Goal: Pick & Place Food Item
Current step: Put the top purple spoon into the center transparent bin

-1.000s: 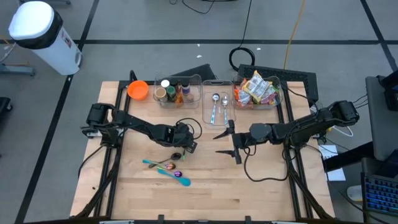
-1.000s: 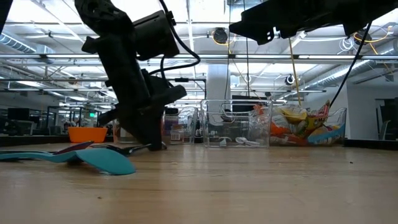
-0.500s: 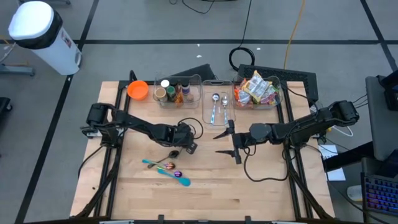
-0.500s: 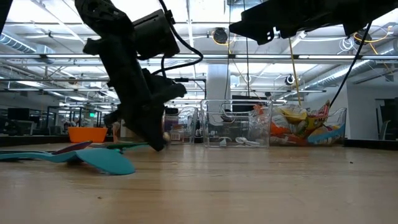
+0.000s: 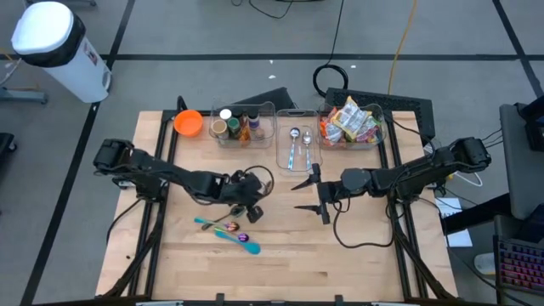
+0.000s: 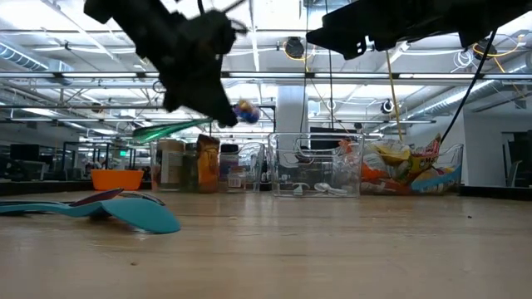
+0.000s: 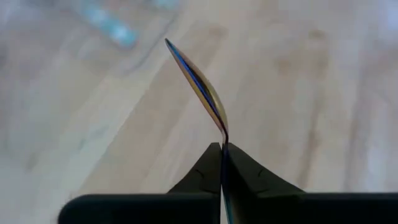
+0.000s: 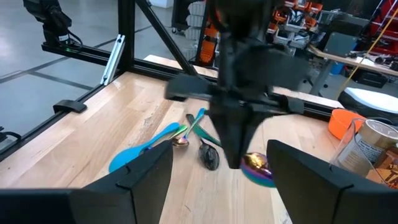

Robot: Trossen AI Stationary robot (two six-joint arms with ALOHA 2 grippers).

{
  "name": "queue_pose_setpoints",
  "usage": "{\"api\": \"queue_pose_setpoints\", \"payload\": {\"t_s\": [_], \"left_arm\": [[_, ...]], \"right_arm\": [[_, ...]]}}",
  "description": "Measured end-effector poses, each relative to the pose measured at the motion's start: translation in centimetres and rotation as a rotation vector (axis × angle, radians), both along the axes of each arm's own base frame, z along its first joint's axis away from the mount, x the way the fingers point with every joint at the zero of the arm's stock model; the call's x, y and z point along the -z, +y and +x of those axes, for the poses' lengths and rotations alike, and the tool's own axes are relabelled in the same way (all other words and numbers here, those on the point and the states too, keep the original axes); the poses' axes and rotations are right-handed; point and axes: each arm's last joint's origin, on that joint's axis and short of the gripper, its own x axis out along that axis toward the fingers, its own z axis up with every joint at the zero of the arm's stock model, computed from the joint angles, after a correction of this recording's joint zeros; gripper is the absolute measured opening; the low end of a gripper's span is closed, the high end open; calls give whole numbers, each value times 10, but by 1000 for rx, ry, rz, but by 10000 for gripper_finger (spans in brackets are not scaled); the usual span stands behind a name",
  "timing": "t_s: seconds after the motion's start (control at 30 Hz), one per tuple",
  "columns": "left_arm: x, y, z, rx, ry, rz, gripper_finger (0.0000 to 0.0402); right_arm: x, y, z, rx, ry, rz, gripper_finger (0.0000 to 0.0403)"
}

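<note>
- We are holding a thin iridescent metal spoon (image 7: 202,87), lifted clear of the light wooden table (image 5: 357,263). In the low view it is hanging roughly level, above the tops of the jars (image 6: 187,166) at the back (it is a utensil, not food, whatever the task says).
- Our left gripper (image 7: 222,149) is pressed together, pinching the spoon by its handle over the table's middle-left.
- Near it, a teal plastic spoon (image 6: 125,212) and other coloured spoons (image 5: 242,237) are lying on the wood.
- Our right gripper (image 5: 314,197) is waiting over the table's centre, fingers spread wide and holding nothing.
- Beyond it, a clear plastic bin of snack packets (image 5: 350,123) is sitting at the back edge, beside a clear bin of metal spoons (image 5: 295,146).
- We are judging the grip risky: the fingertips are clamping a narrow, slick handle, so a quick swing could make the spoon pivot or slip out.
- Carrying it toward the bins, we could be clipping a bin wall or crossing the right arm's path.
</note>
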Motion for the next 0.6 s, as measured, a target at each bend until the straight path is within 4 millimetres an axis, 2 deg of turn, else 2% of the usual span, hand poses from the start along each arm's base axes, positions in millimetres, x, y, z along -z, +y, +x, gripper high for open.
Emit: {"api": "queue_pose_setpoints", "payload": {"t_s": [0.2, 0.33, 0.6], "left_arm": [[-15, -25, 7, 247, -161, 165, 5], [-22, -31, 11, 298, -248, 217, 9], [-34, -32, 17, 326, -372, 271, 10]], "right_arm": [[-1, -1, 0, 22, -8, -2, 251], [-1, -1, 0, 24, -9, 23, 251], [-7, 0, 3, 35, -70, 189, 251]]}}
